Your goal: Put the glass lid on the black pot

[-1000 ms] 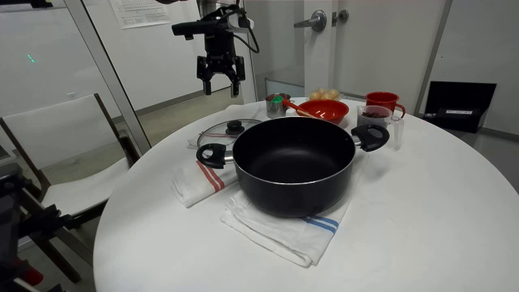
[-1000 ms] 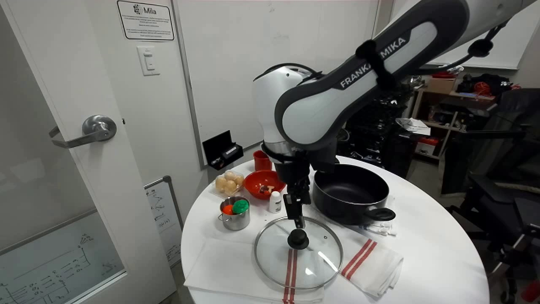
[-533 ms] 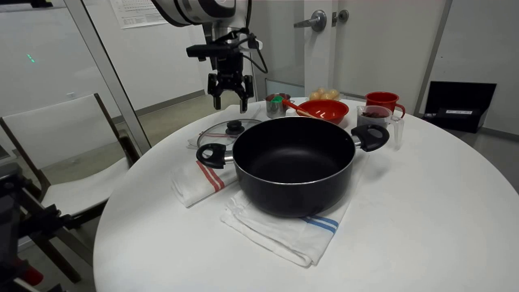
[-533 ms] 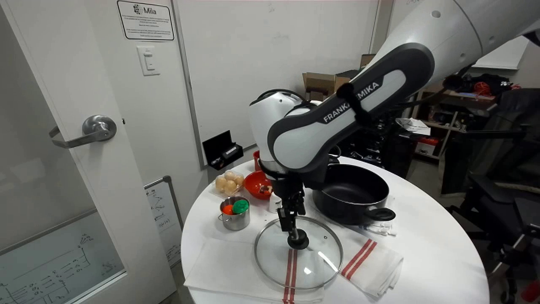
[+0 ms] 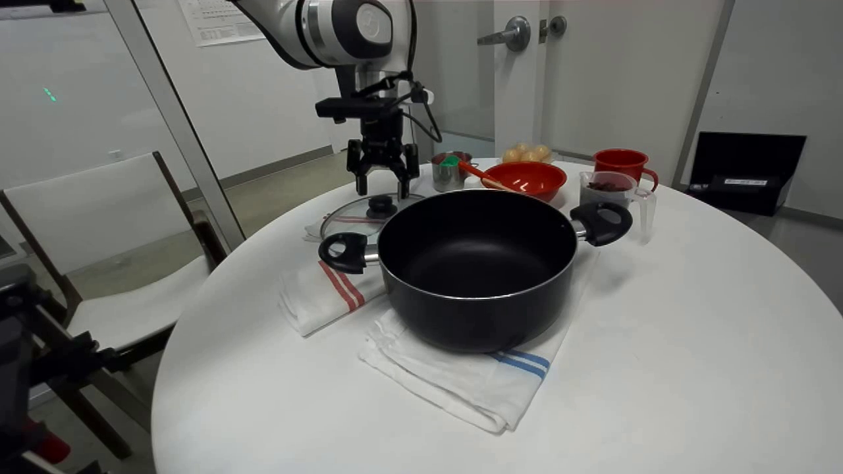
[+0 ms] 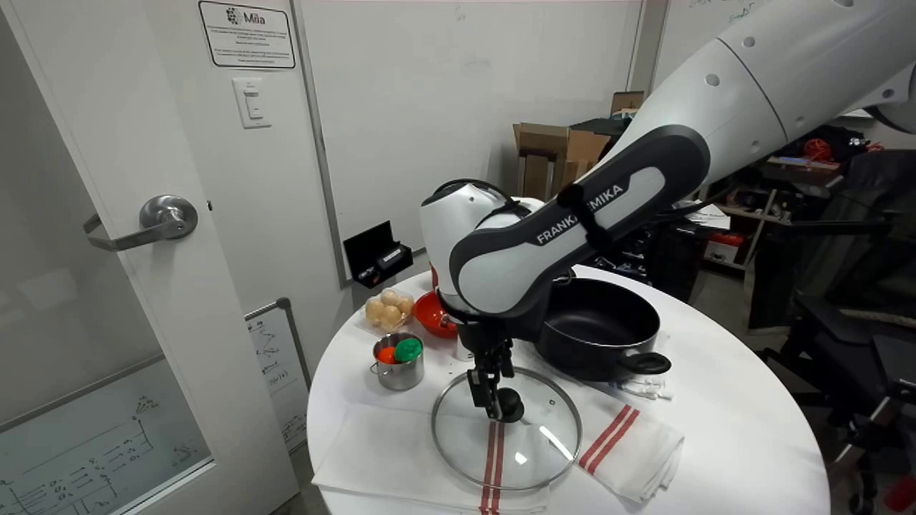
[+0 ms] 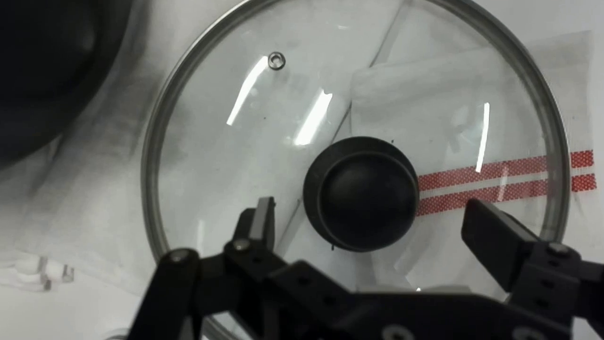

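The glass lid point(image 6: 465, 447) lies flat with its black knob point(image 7: 370, 203) up, on a white towel with red stripes; it also shows in an exterior view point(image 5: 346, 217), partly behind the pot. The black pot point(image 5: 477, 322) stands upright and uncovered on a towel with blue stripes, beside the lid; it shows in an exterior view point(image 6: 597, 350) and at the wrist view's upper left point(image 7: 52, 61). My gripper point(image 5: 382, 191) is open and points down, just above the lid. In the wrist view its fingers point(image 7: 369, 204) stand either side of the knob, with gaps.
A steel cup point(image 6: 401, 373) with green and orange things, a red bowl point(image 5: 527, 181), a box of pale round things point(image 6: 388, 311), a red mug point(image 5: 619, 162) and a clear measuring cup point(image 5: 609, 187) stand around the lid and pot. The pot's black handle point(image 5: 344, 253) reaches toward the lid.
My gripper has come down toward the lid's knob, moving a little to the right in an exterior view. It stays open. The lid and pot have not moved.
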Available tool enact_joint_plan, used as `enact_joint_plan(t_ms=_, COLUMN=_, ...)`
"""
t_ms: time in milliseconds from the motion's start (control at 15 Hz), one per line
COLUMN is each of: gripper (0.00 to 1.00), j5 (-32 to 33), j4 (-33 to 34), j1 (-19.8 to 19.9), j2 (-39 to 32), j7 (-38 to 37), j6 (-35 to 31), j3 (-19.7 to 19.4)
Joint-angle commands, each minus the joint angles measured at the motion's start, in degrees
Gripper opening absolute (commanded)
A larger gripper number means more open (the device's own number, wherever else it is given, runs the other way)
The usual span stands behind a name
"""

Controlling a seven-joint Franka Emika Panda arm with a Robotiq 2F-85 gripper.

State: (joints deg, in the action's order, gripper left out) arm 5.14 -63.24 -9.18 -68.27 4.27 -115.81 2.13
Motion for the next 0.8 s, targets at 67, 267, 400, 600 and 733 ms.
enact_joint_plan(t_ms=67, gripper=1.00, j5=0.4, j4=5.7, j1=-0.2, j2=-3.7, j7=-0.5, j6=2.2, j3=-0.2)
enact_joint_plan(t_ms=267, gripper=1.00, j5=0.3, j4=6.5, j1=-0.2, j2=-4.3, j7=-0.4, j6=2.4, j3=-0.2)
enact_joint_plan(t_ms=400, gripper=1.00, j5=0.2, j4=6.1, j1=-0.1, j2=-4.1, j7=-0.5, j6=2.3, j3=-0.2)
enact_joint_plan(t_ms=600, gripper=1.00, j5=0.1, j4=5.1, j1=0.2, j2=-3.5, j7=-0.5, j6=2.0, j3=-0.2)
enact_joint_plan(t_ms=733, gripper=1.00, j5=0.1, j4=4.6, j1=0.3, j2=-3.3, j7=-0.5, j6=1.8, j3=-0.2)
